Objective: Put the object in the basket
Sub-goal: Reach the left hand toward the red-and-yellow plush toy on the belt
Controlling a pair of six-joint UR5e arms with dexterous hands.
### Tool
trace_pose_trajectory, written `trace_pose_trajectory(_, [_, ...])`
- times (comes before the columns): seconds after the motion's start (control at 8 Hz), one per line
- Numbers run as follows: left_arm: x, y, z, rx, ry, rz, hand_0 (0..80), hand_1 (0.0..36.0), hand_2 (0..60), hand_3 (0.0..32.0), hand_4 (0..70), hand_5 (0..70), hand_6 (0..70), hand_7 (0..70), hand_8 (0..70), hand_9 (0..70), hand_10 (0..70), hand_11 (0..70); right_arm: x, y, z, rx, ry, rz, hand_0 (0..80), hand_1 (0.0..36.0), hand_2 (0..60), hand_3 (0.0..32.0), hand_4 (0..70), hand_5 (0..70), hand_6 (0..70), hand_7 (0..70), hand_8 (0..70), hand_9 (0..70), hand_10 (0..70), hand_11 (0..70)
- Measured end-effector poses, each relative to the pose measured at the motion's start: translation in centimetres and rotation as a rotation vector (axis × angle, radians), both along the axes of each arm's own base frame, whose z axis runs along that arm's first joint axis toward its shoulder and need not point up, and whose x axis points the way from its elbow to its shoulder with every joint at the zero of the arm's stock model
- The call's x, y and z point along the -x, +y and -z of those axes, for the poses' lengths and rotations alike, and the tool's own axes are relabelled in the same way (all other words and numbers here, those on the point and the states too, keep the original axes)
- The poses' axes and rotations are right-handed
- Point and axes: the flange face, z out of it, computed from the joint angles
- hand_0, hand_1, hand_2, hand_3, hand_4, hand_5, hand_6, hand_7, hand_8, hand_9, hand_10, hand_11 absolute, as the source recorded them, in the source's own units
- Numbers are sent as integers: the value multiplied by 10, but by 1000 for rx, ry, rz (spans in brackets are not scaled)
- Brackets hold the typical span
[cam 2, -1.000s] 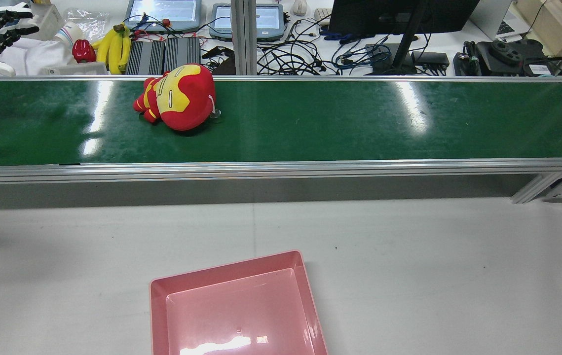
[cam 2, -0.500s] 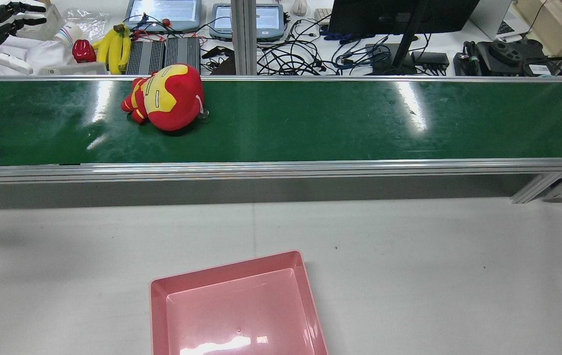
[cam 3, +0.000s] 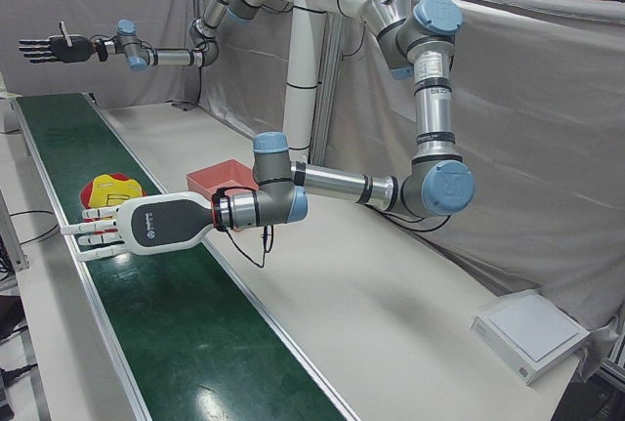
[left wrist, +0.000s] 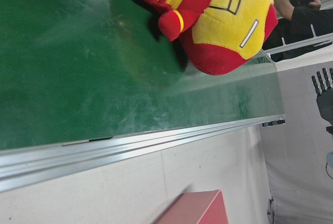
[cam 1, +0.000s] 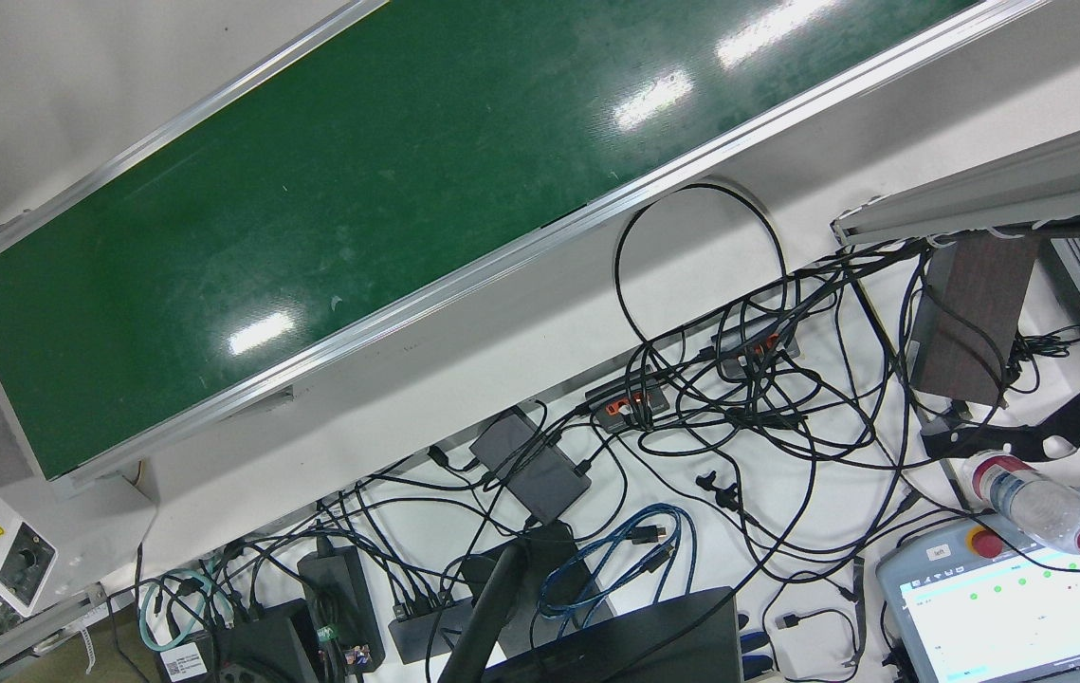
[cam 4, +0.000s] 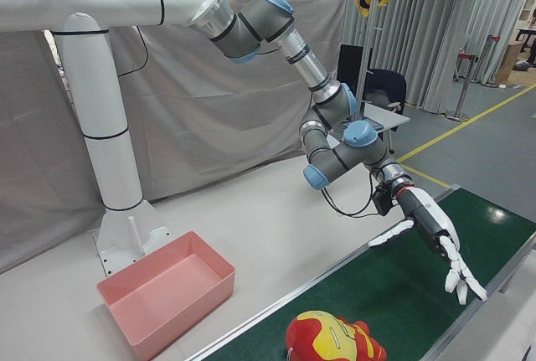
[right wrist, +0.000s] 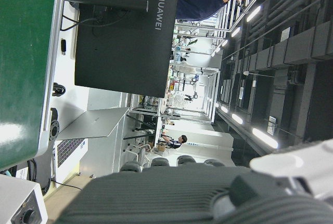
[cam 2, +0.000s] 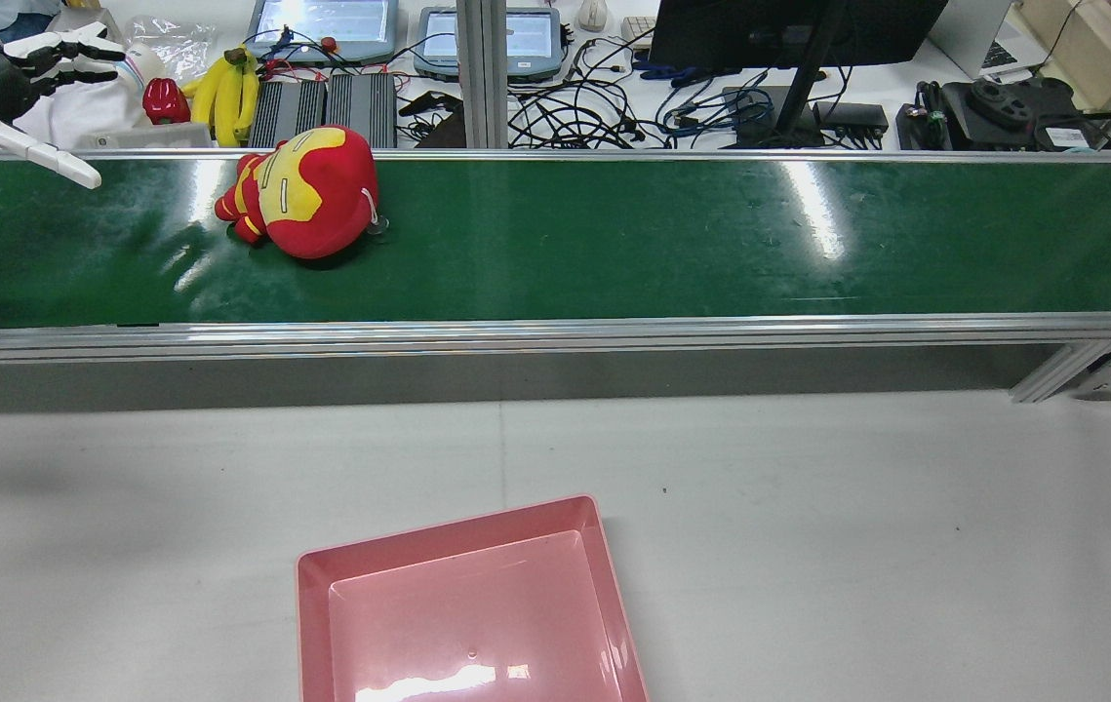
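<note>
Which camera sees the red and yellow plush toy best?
The rear view: the plush toy lies whole on the green belt. The left hand and right-front views crop it, the left-front view half hides it, the others miss it.

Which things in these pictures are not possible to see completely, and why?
- Basket: rear view, the bottom edge cuts off its near side.
- Plush toy: left-front view, the left hand covers its lower part.
- Right hand: left-front view, far and small; absent from the rear view.
</note>
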Motion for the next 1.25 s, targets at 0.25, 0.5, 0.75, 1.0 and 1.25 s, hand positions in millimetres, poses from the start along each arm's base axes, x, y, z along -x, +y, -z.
trace_pose_trajectory(0.25, [-3,1,0,-5,-20,-2,640,103,0,0,131,220,47,35,111,176,0,0,0,0,0,0,0,1,0,0,0,0,0,0,0,0,0,0,0,0])
trace_pose_trajectory(0.5, [-31,7,1,-7,-26,-45,639,121,0,0,137,227,48,36,113,177,0,0,0,0,0,1,0,1,0,0,0,0,0,0,0,0,0,0,0,0])
trace_pose_trajectory(0.75, [-48,10,3,-13,-31,-69,634,136,0,0,141,231,48,38,114,179,0,0,0,0,0,0,0,1,0,0,0,0,0,0,0,0,0,0,0,0])
trace_pose_trajectory(1.0, [-51,10,6,-15,-44,-70,628,139,0,0,134,230,49,40,114,179,0,0,0,0,0,0,0,1,0,0,0,0,0,0,0,0,0,0,0,0])
trace_pose_trajectory(1.25, [-53,7,16,-19,-97,-56,626,148,0,0,133,229,49,40,117,183,0,0,0,0,0,0,0,1,0,0,0,0,0,0,0,0,0,0,0,0])
